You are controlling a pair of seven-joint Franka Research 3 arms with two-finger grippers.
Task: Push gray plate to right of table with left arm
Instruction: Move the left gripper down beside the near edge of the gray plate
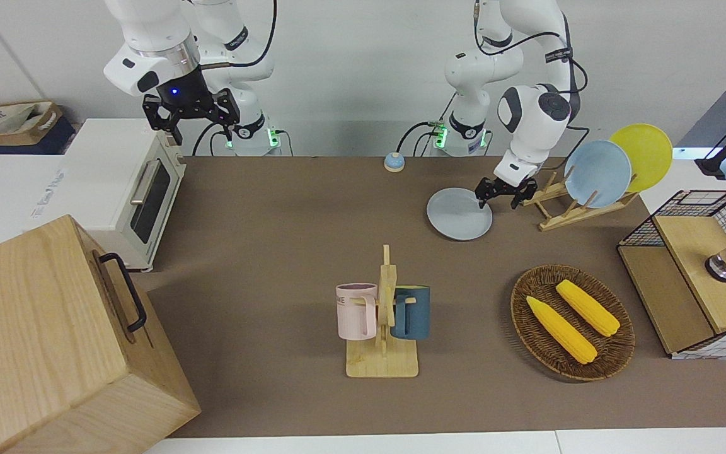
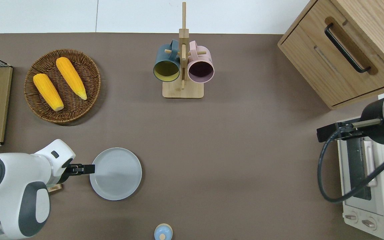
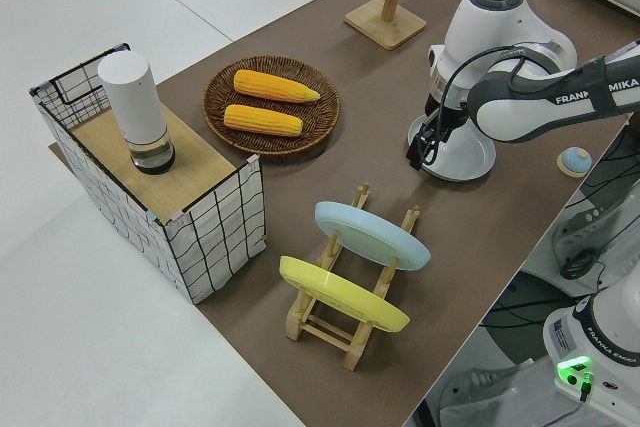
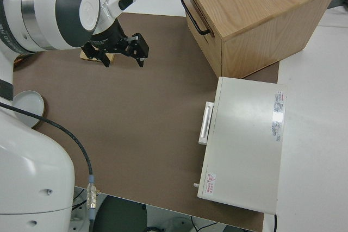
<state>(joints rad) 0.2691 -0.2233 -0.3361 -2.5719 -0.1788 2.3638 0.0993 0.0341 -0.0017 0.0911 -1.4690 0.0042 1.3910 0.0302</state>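
The gray plate [image 1: 459, 214] lies flat on the table [image 1: 275, 265], toward the left arm's end and close to the robots' edge. Taking the plate as the landmark: the wooden rack [image 1: 564, 211] with the blue plate [image 1: 597, 173] and the yellow plate [image 1: 643, 154] stands beside it, toward the left arm's end of the table; the wicker basket [image 2: 32, 96] holding two corn cobs [image 2: 71, 77] sits farther from the robots than the plate; the mug stand [image 2: 182, 89] with a teal mug [image 2: 166, 65] and a pink mug [image 2: 201, 66] is farther still, near the table's middle; a small blue bell [image 1: 394, 162] rests nearer the robots than the plate.

The left gripper [image 1: 505, 195] is low at the plate's rim, on the side facing the rack — in the overhead view its dark tip meets the plate's edge. The fingers stand spread apart in the front view and grasp nothing. The left arm [image 3: 520, 97] bends down over the plate's rack side.

The right gripper [image 1: 201, 123] is parked, jaws wide, empty. Well away from the plate, at the right arm's end, stand a white oven [image 1: 130, 189] and a wooden cabinet [image 1: 54, 340] — at the left arm's end, a wire crate [image 3: 150, 197] bears a white cylinder [image 3: 135, 107].
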